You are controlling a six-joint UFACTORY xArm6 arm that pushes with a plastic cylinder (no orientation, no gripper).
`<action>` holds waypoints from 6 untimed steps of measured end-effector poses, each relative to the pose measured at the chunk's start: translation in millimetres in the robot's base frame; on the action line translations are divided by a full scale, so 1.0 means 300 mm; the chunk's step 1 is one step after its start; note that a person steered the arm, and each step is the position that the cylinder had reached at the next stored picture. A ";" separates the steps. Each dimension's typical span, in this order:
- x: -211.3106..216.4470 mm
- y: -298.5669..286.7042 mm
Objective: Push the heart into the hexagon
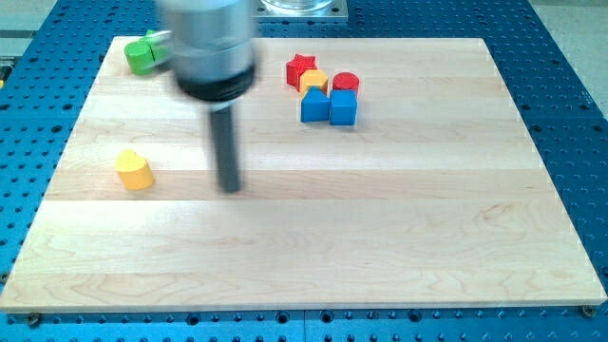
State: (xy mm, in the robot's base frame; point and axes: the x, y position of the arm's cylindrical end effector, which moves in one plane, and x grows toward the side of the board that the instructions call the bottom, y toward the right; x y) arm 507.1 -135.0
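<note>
A yellow heart block (135, 170) lies on the wooden board near the view's left. A yellow hexagon block (314, 82) sits in a cluster near the view's top, between a red star (300, 68) and a red cylinder (346, 84). My tip (229, 188) rests on the board to the right of the heart, about a hundred pixels from it, not touching any block. The hexagon cluster is up and to the right of my tip.
Two blue blocks (315, 106) (344, 107) sit just below the hexagon and touch it. A green block (143, 55) lies at the board's top left corner, partly behind the arm's blurred body (211, 47). The board (380, 228) rests on a blue perforated table.
</note>
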 end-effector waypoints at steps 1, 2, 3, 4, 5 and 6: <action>0.054 -0.387; -0.100 -0.220; -0.270 0.210; -0.271 0.105; -0.382 0.191; -0.324 0.243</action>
